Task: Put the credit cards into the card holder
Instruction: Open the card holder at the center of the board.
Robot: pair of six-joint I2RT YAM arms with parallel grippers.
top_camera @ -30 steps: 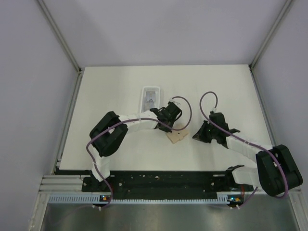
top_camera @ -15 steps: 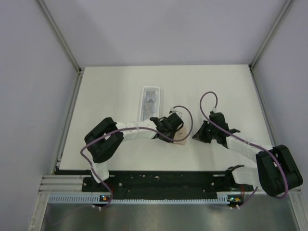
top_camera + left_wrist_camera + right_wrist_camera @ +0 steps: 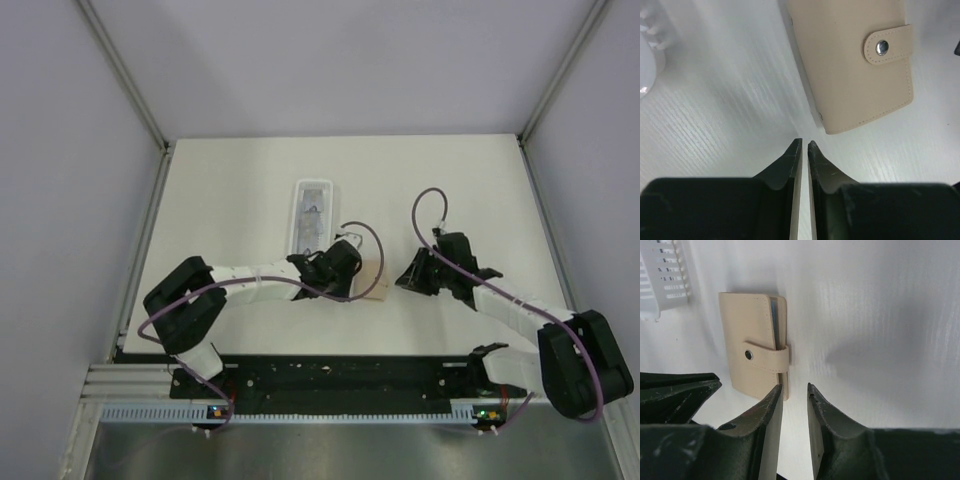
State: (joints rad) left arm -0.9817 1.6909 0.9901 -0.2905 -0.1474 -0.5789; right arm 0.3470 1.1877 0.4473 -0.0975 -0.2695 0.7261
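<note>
Card holder (image 3: 855, 65) near left end effector (image 3: 805, 145)

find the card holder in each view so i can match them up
Top external: card holder mid-table, partly hidden by the left arm.
Left wrist: upper right, closed.
Right wrist: left of centre, tab snapped.
Shared landmark: white tray, top left in the right wrist view.

The card holder (image 3: 855, 65) is covered in tan, matt, leather-like material, smooth and finely grained. Its snap (image 3: 882, 47) is made of shiny metal. The table (image 3: 715, 125) is finished in white with a fine ribbed grain. The tray (image 3: 662, 280) is moulded in glossy plastic. The right gripper (image 3: 794, 388) is formed of scuffed black matt plastic.
</note>
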